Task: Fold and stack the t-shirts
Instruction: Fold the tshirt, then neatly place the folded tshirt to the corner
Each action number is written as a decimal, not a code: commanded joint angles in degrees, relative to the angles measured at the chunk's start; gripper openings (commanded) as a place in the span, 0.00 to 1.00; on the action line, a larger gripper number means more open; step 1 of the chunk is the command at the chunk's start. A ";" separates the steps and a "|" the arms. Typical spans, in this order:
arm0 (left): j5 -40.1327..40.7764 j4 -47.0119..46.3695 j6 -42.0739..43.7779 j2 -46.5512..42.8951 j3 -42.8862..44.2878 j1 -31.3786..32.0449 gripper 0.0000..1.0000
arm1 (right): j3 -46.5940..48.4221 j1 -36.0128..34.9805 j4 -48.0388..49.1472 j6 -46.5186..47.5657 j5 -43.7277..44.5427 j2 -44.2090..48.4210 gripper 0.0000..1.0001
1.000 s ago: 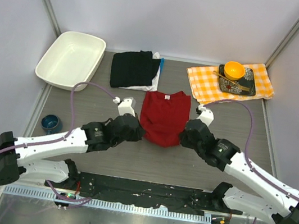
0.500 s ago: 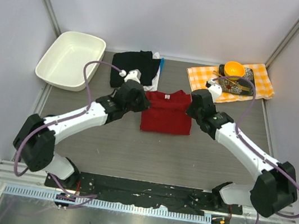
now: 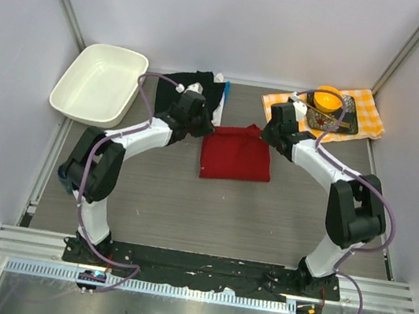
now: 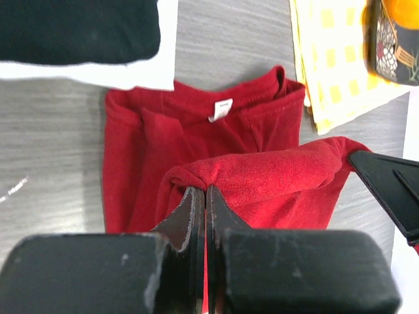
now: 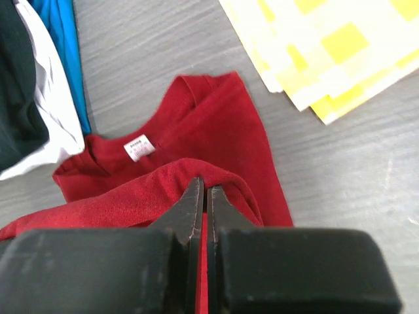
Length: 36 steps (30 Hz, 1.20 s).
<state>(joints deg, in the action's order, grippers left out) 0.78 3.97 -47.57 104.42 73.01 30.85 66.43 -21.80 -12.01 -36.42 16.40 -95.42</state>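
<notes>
Hem of the red t-shirt (image 3: 235, 155), lying mid-table just near of the folded black shirt (image 4: 78, 29), is clamped by left gripper (image 4: 206, 193) and right gripper (image 5: 204, 186); both should lay it level on the collar, releasing together.

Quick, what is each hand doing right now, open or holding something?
Left hand: closed, pinching a fold of the red shirt.
Right hand: closed, pinching the same red shirt.
</notes>
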 commanded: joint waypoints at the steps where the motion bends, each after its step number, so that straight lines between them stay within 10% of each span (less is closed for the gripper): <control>1: -2.80 -2.47 1.25 2.88 5.38 -2.72 0.00 | 7.65 1.32 4.19 0.83 -2.43 -5.63 0.01; 6: -3.59 -1.16 1.95 8.07 10.83 -4.92 0.03 | 12.57 2.20 3.93 1.09 -2.96 -11.63 0.01; 9: -3.07 -0.89 2.05 11.33 13.37 -5.54 0.56 | 14.94 2.20 3.92 2.14 -1.73 -14.79 0.33; 10: -2.97 -0.72 2.13 12.11 13.82 -5.89 0.99 | 15.30 2.29 4.10 2.58 -1.38 -15.32 0.60; 12: -2.71 -0.19 2.48 11.86 14.70 -5.98 1.00 | 15.48 2.20 4.62 3.55 -0.32 -15.24 0.83; 16: -1.75 0.08 2.05 5.64 10.50 -5.37 1.00 | 12.15 0.45 7.52 8.45 1.60 -9.28 0.95; 27: 8.62 4.73 0.29 -18.19 -14.20 -1.23 1.00 | 16.62 -23.44 -14.43 34.73 17.07 -1.97 1.00; 36: 13.02 5.17 0.72 -25.93 -26.86 -1.41 1.00 | 6.09 -38.30 -27.17 36.61 31.14 -1.26 0.98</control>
<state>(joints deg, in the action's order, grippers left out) 10.52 9.54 -46.48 81.78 48.60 29.52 76.64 -56.64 -31.07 -0.97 39.40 -98.28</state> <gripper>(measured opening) 0.996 0.989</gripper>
